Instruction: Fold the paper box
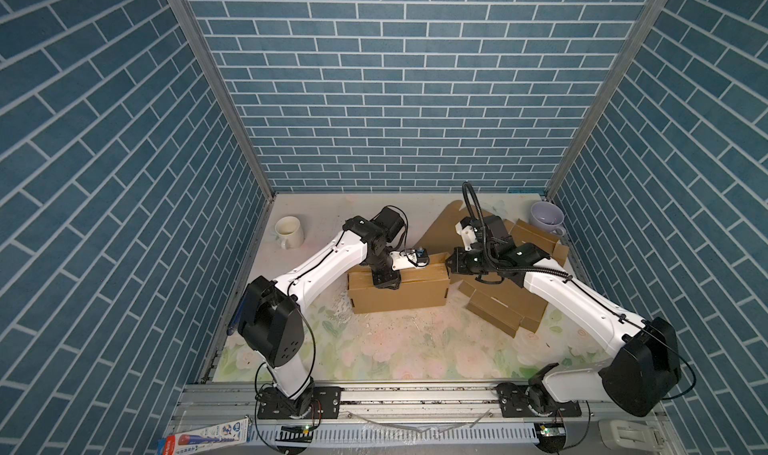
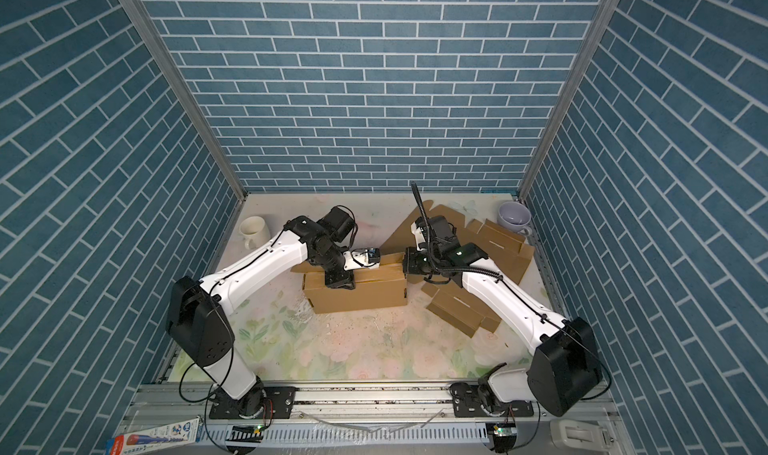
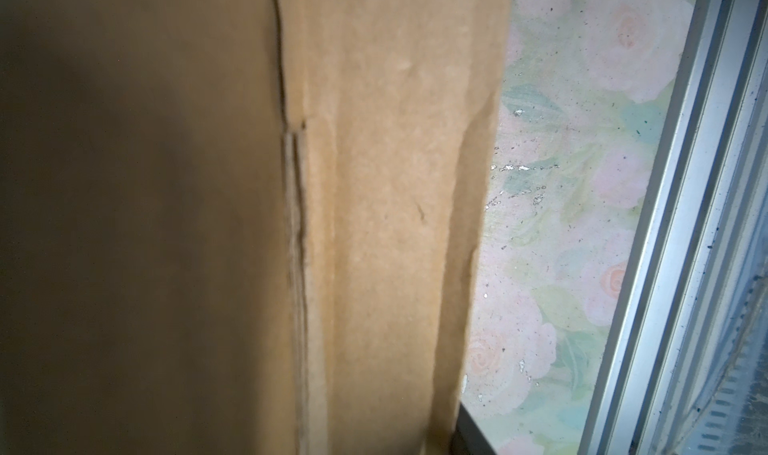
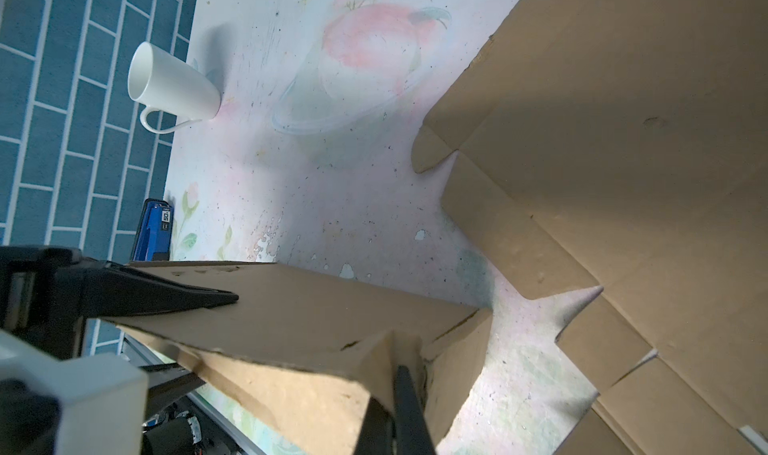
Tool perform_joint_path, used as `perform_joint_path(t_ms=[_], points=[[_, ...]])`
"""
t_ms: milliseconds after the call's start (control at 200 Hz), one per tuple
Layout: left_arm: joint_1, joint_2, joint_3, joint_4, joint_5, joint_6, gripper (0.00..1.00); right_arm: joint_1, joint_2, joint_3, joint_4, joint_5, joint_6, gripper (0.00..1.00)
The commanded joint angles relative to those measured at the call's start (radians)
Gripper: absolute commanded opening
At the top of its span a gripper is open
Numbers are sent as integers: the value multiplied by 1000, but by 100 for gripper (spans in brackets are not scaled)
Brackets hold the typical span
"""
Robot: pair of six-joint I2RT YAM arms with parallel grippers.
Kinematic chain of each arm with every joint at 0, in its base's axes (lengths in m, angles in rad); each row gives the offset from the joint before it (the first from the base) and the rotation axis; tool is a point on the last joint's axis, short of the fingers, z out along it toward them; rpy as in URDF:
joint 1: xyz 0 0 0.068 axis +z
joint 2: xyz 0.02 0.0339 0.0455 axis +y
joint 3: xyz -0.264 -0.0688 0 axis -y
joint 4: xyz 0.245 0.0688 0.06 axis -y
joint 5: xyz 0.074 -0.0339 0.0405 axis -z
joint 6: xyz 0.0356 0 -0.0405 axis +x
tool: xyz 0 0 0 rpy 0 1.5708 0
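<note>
Closest to the lens, the silver aluminium rail carries both arm bases along the front of the floral-printed tabletop. Past it, at the middle of the table, sits the brown cardboard box, half made. It is a long, low carton whose near wall stands upright and plain, with a small slot near its right end. Its top panels meet along a dark seam. Up close the board is dented and its fold line frayed.

The left gripper comes down on the top, left of the middle. From the right wrist, one black finger lies flat on a panel and its partner shows beneath. They stand apart astride the board, but I cannot tell whether they squeeze it. The right gripper has its fingers pressed together on the creased flap edge at the box's right end.

Flat brown cardboard blanks lie just beside the box on the right. A white ceramic mug stands well apart at the far left.
</note>
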Motion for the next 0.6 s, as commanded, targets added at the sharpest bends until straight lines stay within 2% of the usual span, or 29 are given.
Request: perform_joint_path(t_ms=[0, 85, 220, 355, 595], points=[[-6, 51, -26, 1, -24, -9, 44, 23, 30, -68, -168, 41, 30, 0], [-7, 52, -27, 2, -31, -13, 43, 34, 35, -72, -170, 48, 36, 0], [-6, 51, -32, 5, -21, -10, 33, 31, 20, -15, -173, 25, 38, 0], [-7, 66, -22, -11, -19, -8, 23, 14, 33, 82, -184, -72, 50, 0], [-7, 62, -33, -2, -10, 1, 16, -34, 30, 94, -158, -235, 87, 0]])
